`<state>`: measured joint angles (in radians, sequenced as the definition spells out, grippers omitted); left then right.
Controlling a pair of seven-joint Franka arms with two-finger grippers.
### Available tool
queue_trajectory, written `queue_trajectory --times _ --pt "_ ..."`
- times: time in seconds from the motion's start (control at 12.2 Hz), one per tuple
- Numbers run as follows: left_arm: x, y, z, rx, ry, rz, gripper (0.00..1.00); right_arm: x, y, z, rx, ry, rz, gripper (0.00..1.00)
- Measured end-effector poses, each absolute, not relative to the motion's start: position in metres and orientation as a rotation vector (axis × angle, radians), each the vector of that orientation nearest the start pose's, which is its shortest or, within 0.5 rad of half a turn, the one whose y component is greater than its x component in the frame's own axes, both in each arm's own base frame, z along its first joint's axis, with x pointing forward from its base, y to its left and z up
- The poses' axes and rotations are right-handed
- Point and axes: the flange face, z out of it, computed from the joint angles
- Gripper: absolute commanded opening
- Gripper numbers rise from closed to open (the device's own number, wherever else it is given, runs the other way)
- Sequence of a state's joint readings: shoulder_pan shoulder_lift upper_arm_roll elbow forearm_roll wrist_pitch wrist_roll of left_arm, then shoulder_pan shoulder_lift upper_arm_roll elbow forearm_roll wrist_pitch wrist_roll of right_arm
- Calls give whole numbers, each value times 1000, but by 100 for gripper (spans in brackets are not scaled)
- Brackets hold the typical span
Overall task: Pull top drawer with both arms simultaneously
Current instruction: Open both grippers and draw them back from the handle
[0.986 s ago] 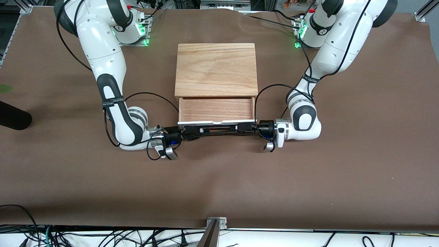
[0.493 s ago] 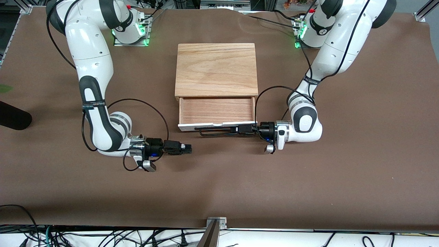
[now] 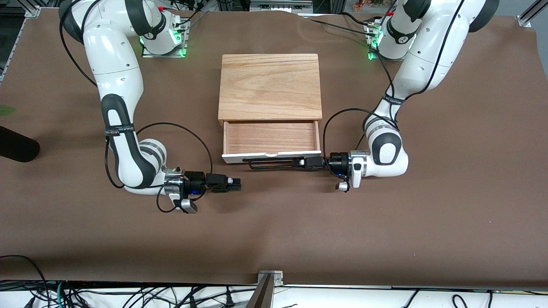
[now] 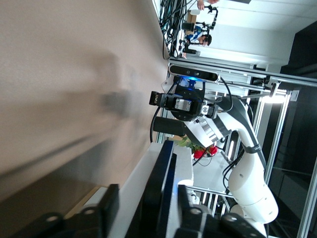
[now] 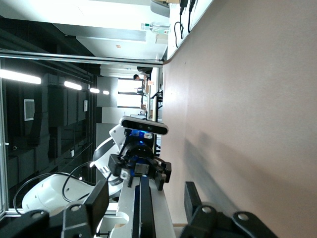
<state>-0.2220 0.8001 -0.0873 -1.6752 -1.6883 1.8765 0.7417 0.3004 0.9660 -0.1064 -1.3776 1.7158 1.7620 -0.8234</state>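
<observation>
The cabinet (image 3: 269,87) sits mid-table between the two arm bases, a light wood-grain box, and the drawer (image 3: 271,139) stands pulled well out of its front toward the front camera, its light wood floor bare and its white front panel (image 3: 271,155) facing that camera. The drawer looks light and stiff, thin boards that should slide with little effort, though a wide shallow drawer is likely to skew and bind if drawn from one end only, so an even pull from both ends seems the safe way. The place to take hold is the handle (image 3: 269,163), a long black wire bar running along the panel; it is thin, hard and probably a bit slippery, so a grip near each end, square to the bar, would suit best. A small notch (image 3: 271,152) breaks the panel's rim at the middle. The left gripper (image 3: 305,163) is at the handle's end toward the left arm, and its jaws are opening, not pinching the wire. The right gripper (image 3: 234,184) hangs low over bare table, clear of the handle and holding nothing, its jaws spread
</observation>
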Motion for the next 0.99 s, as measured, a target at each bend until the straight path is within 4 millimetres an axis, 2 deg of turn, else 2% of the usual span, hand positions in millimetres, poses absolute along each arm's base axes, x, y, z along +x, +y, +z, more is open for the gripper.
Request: queue_trajectory --times 0.16,0.25,0.41,0.66,0.82,0.99 --pt "618 -261 184 1739 124 -191 100 695 218 166 -1765 -79 -46 100" --pt "623 -250 202 1798 103 -214 100 700 199 169 -1818 -98 -50 100" --pt "632 -217 245 1947 34 -230 100 709 163 181 -1944 -134 -32 100" --pt "635 -160 307 2204 -31 -243 100 716 124 225 -2162 -184 35 100" --pt "630 -136 353 2404 -118 -227 100 717 100 263 -2323 -230 71 100" --pt "617 -120 402 2567 -213 -231 100 713 83 300 -2488 -246 136 100"
